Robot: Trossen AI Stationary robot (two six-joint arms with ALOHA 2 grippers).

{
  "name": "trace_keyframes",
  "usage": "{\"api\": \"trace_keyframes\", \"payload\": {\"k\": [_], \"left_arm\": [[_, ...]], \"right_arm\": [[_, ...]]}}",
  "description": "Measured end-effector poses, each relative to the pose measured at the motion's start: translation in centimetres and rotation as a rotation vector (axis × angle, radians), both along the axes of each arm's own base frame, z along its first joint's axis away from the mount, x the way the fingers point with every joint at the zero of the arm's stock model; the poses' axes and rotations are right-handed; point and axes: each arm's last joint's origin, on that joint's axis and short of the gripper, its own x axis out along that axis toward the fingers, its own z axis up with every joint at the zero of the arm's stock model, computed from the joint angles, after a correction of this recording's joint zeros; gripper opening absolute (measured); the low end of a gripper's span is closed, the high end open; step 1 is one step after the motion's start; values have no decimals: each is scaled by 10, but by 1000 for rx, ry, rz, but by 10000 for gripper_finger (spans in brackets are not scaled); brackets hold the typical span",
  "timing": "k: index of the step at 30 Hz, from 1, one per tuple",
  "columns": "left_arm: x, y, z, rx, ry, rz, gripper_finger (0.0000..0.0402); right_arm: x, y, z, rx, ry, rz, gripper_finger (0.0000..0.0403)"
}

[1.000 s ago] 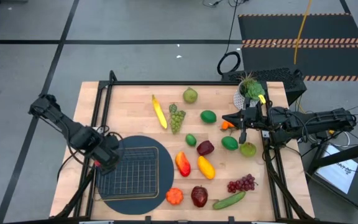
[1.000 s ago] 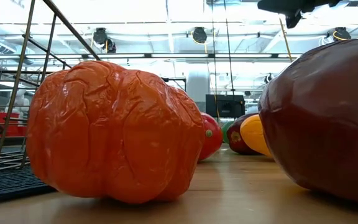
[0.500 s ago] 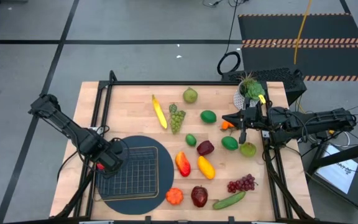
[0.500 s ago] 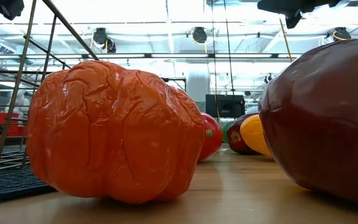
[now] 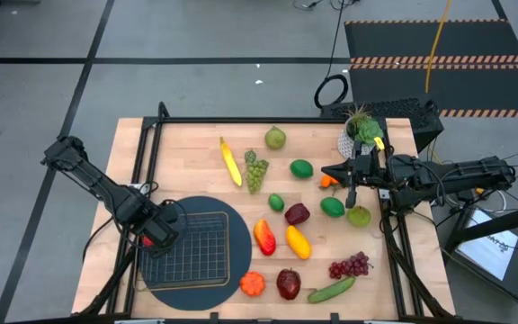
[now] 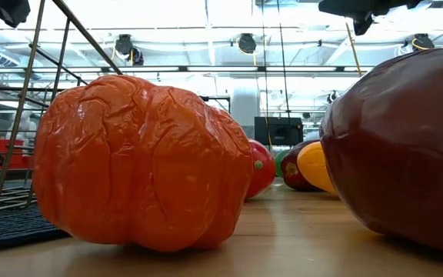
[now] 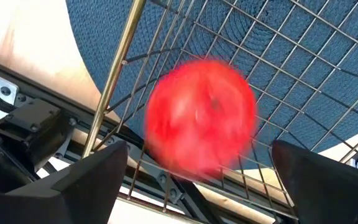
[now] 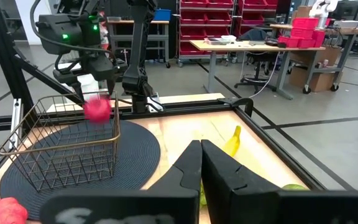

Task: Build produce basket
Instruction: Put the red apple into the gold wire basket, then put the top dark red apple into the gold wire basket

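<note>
Left gripper (image 5: pixel 157 236) spread wide over the basket's (image 5: pixel 196 247) left edge, red apple (image 7: pixel 201 117) loose directly beneath it, dropping inside; right gripper (image 8: pixel 201 163) pressed together, far right.

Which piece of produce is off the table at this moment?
The red apple, blurred between the left end effector's open fingers, over the basket's left edge. All the other fruit and vegetables lie on the wooden table.
</note>
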Motion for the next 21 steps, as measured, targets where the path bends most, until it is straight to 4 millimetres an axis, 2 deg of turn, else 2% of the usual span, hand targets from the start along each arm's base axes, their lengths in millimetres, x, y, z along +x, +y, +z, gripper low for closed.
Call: {"api": "trace_keyframes", "payload": {"k": [6,11,16,21], "left_arm": [[1,1,0,-15,5,-27,391],[6,6,7,-40,-16,-51,390],[17,10,32,-58,-136,-96,390],[25,14,68,73,-365,-208,390]], "right_arm": [[0,0,0,0,0,-1,1],[0,0,0,6,-1,-2,20],[4,0,-3,23,15,-6,52],[11,1,-8,34,47,-9,85]]}}
